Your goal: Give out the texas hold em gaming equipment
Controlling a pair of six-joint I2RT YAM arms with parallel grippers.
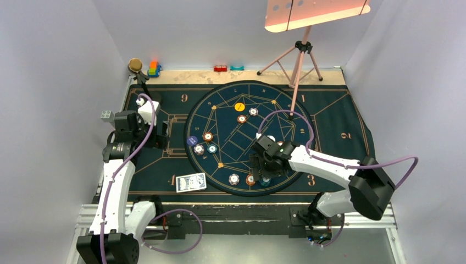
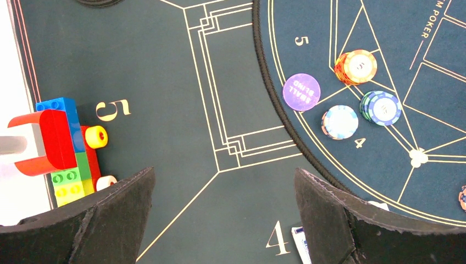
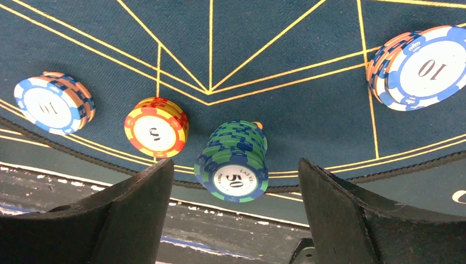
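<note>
**A:** jaws?

**B:** both released, nothing gripped. My left gripper (image 1: 163, 135) hangs over the rectangular mat (image 1: 340, 118), just left of the round mat (image 1: 220, 99). Only bare cloth shows between the left fingers (image 2: 112, 220). My right gripper (image 3: 236, 217) is low over the round mat's near rim, right fingers (image 3: 351, 214) spread wide

**A:** readable text?

**B:** right wrist view:
- The green-and-blue stack (image 3: 235, 162) has a top chip reading "50" and "LAS VE", the rest cut off. It sits ahead of the gap between my fingers and touches neither.
- In frame left of it is a yellow-red chip (image 3: 156, 129) marked "5".
- Further left is a white-and-blue-topped stack (image 3: 52, 103) marked "10".
- At far right is a second "10" stack (image 3: 420, 66).

Left wrist view:
- The purple disc (image 2: 301, 92) reads "SMALL BLIND".
- The round mat shows "M POKER", clipped by the frame, plus "5" and "4".
- The rectangular mat also prints a "5" and a "4".
- The orange stack (image 2: 355, 66) has a number, but I can't read it.

**A:** where's the kit?

**B:** the cards (image 1: 190, 181) lie backs up in one pile on the rectangular mat, near-left, just outside the round mat's rim. All the chips are on the round mat:
- a row along the near rim under my right gripper
- a cluster with the purple disc on the left side
- two chips and a yellow disc (image 1: 239, 106) toward the far side

The toy blocks (image 2: 66, 143) sit at the rectangular mat's edge beside its printed "5", well apart from the chips
</note>
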